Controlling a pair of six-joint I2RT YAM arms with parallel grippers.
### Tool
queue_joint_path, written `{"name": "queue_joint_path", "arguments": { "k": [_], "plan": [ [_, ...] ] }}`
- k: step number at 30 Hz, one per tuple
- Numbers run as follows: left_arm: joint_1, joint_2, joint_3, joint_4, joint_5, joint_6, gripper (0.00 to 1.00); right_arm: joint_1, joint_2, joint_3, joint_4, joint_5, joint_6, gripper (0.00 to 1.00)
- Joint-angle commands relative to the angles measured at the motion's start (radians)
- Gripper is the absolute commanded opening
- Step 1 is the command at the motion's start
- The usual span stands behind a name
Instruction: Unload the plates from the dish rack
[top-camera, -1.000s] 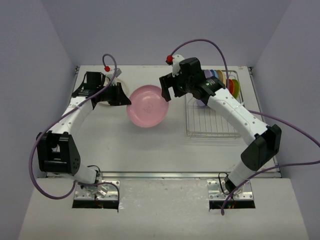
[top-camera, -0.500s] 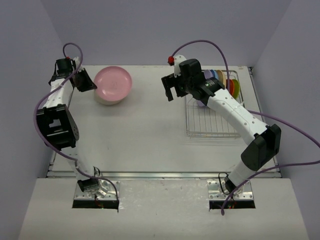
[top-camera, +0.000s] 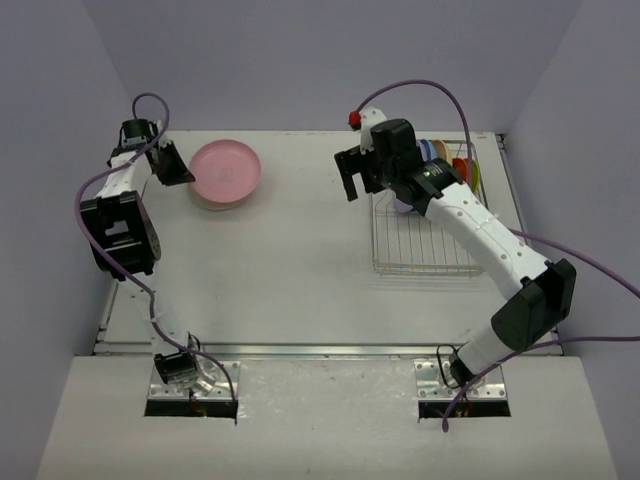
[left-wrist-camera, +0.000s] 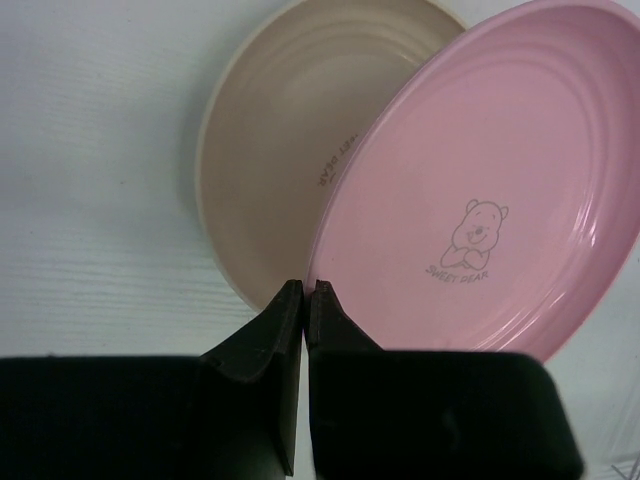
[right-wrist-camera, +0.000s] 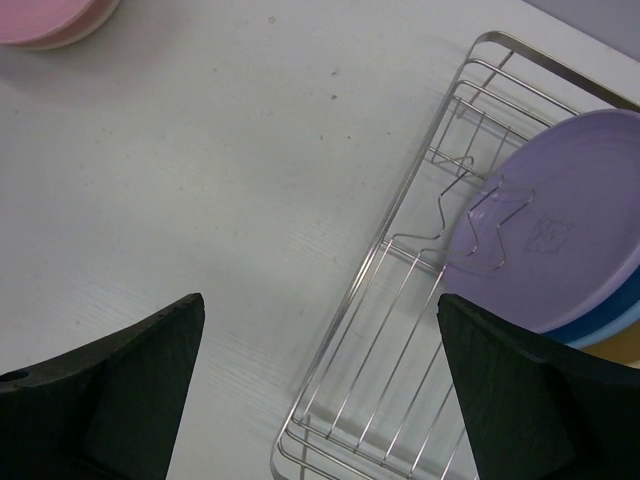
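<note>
My left gripper (top-camera: 176, 166) is shut on the rim of the pink plate (top-camera: 228, 170) at the table's far left. The plate hangs tilted over a cream plate (top-camera: 214, 203) that lies on the table. In the left wrist view the gripper (left-wrist-camera: 304, 292) pinches the pink plate (left-wrist-camera: 480, 200) beside the cream plate (left-wrist-camera: 270, 160). My right gripper (top-camera: 358, 178) is open and empty, above the table by the far left corner of the dish rack (top-camera: 420, 252). The right wrist view shows the rack (right-wrist-camera: 400, 330) with a lavender plate (right-wrist-camera: 560, 220) upright in it and a blue one (right-wrist-camera: 612, 322) behind.
Several more plates stand on edge at the rack's far end, among them an orange one (top-camera: 462, 170) and a lime green one (top-camera: 474, 178). Grey walls close in the table on three sides. Purple cables loop from both arms.
My left arm carried the pink plate from the table's middle to the far left, over the cream plate. My right gripper moved slightly right, toward the rack, still open.
</note>
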Motion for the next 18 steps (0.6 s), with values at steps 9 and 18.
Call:
{"name": "queue_joint_path", "arguments": {
  "k": [9,18],
  "plan": [
    [0.044,0.113,0.098,0.040,-0.033,-0.001,0.09,-0.185,-0.041,-0.056,0.011,-0.001,0.006,0.99],
    [0.048,0.042,0.060,0.053,-0.066,0.009,0.67,-0.194,-0.006,-0.018,0.012,0.087,-0.029,0.97]
  ]
}}
